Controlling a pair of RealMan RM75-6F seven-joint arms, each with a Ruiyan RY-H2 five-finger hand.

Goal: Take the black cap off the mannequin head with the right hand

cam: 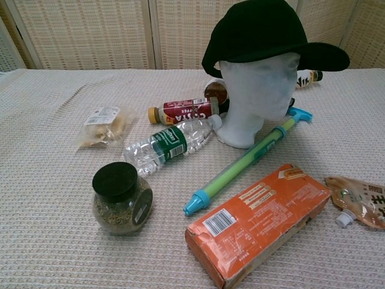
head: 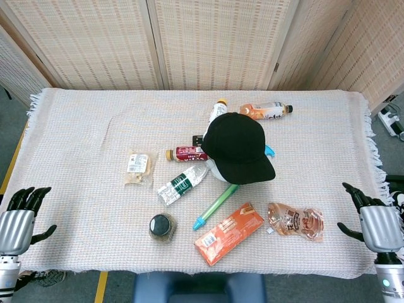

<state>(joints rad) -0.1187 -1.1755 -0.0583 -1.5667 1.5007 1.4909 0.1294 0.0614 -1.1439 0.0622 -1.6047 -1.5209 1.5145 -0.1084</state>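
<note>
Hovering at my table's near right corner, the right hand (head: pixel 379 222) is spread and holds nothing, well apart from the black cap (head: pixel 238 147) sitting on the white mannequin head (cam: pixel 255 99). My left hand (head: pixel 17 218) waits likewise, fingers apart and empty. Only the head view shows either hand; the chest view alone reveals the mannequin's face.
</note>
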